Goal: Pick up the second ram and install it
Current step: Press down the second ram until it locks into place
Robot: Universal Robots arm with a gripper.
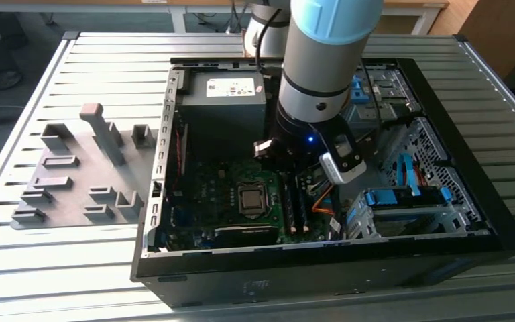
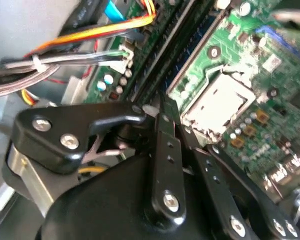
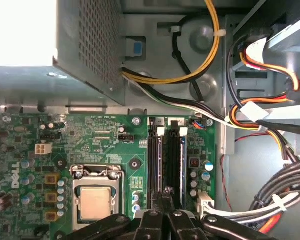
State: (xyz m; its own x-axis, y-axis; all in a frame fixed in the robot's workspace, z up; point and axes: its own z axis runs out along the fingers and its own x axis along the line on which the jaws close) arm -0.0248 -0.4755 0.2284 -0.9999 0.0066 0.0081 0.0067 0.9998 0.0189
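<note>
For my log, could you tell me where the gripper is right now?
The gripper is down inside the computer case, over the motherboard's RAM slots, beside the CPU socket.

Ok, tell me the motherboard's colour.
Green, with dark slots and a silver CPU socket. The motherboard shows best in the first wrist view.

Open PC case (image 1: 472,221) on slatted table (image 1: 61,255); grey fixture blocks (image 1: 88,174) beside it.

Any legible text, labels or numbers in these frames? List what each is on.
Power supply label: print too small to read.
Motherboard: white print in the first wrist view, mostly too small to read; brand mark not quoted.
Computer case: mark on its front, blurred.
</note>
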